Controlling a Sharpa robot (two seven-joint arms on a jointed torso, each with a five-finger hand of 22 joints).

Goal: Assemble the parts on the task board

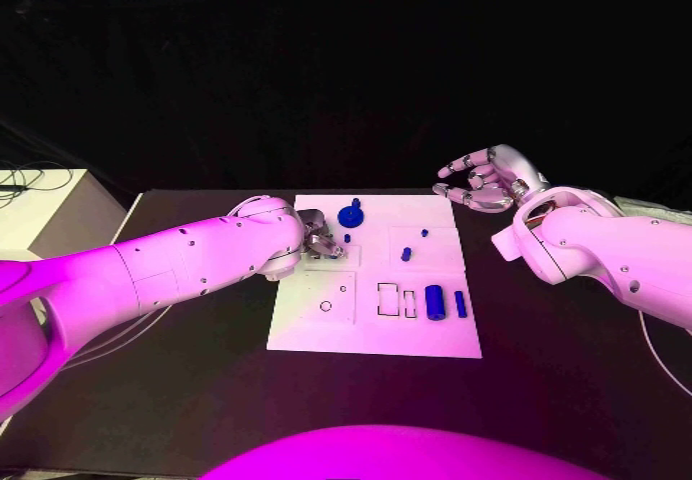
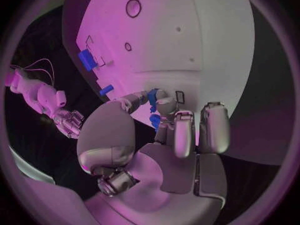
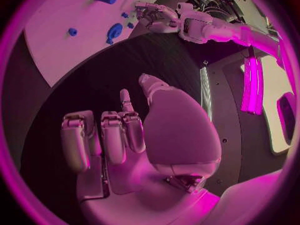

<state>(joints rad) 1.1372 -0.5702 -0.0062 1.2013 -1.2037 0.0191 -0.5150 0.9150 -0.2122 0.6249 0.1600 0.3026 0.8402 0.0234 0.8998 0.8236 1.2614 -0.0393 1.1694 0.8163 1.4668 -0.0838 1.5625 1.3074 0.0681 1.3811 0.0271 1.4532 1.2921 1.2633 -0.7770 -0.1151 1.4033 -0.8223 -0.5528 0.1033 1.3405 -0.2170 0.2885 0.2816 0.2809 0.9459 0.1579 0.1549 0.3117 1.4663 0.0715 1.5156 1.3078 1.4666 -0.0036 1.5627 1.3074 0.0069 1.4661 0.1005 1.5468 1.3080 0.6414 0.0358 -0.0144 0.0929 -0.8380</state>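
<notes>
Left wrist view: the left hand [image 2: 164, 135] pinches a small blue part [image 2: 153, 97] at its fingertips, just over the task board [image 1: 375, 290]. The insertion step seems underway; next it likely needs lining up with a slot and pressing down. The right hand [image 1: 488, 180] hovers beyond the board's far corner, fingers loosely curled, empty.

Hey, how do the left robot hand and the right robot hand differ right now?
The left robot hand is down on the task board, fingers closed around a small blue part; the right robot hand is off the board's far right corner, holding nothing. The left hand's fingers bunch together, the right hand's are apart, loosely curled. Both are silver on white arms.
</notes>
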